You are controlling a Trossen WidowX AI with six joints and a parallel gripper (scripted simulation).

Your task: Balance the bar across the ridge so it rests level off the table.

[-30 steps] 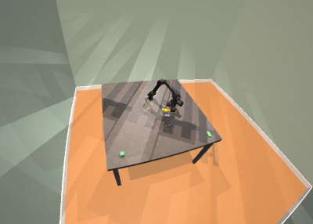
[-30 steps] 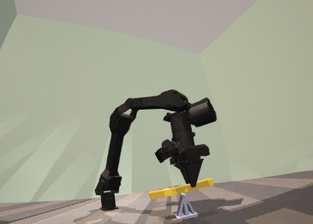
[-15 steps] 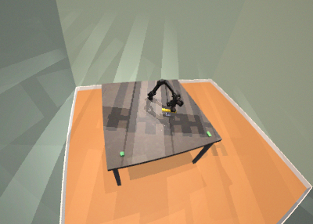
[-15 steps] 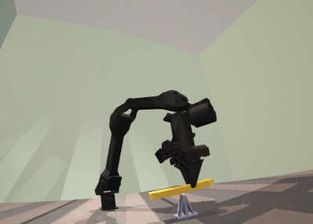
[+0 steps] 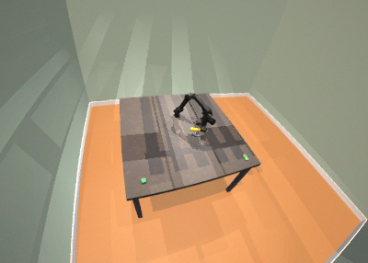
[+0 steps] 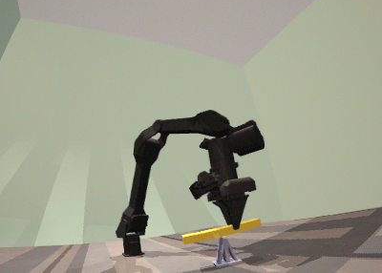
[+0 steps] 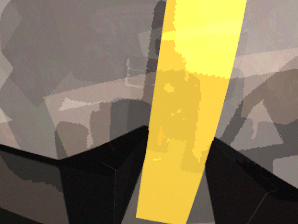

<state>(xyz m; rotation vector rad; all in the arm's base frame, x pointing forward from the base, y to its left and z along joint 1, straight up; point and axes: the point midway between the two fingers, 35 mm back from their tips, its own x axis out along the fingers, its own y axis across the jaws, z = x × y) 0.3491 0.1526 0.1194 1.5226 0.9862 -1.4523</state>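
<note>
A yellow bar (image 5: 195,129) (image 6: 202,236) (image 7: 182,100) is held above the table. In the exterior view its left end looks lower than its right end. My gripper (image 6: 236,226) (image 7: 177,138) is shut on the bar, right of its middle in the exterior view, with one finger on each side of it in the wrist view. The pale lavender ridge stand (image 5: 197,134) (image 6: 220,254) stands on the table under the bar, left of the fingertips in the exterior view. Its top is at or just under the bar's underside; whether they touch I cannot tell. The ridge cannot be made out in the wrist view.
The table (image 5: 133,116) is dark and patterned with shadows. One small green block (image 5: 143,180) lies near its front left corner and another green block (image 5: 246,157) near its front right corner. The arm's base stands behind and to the left of the ridge in the exterior view.
</note>
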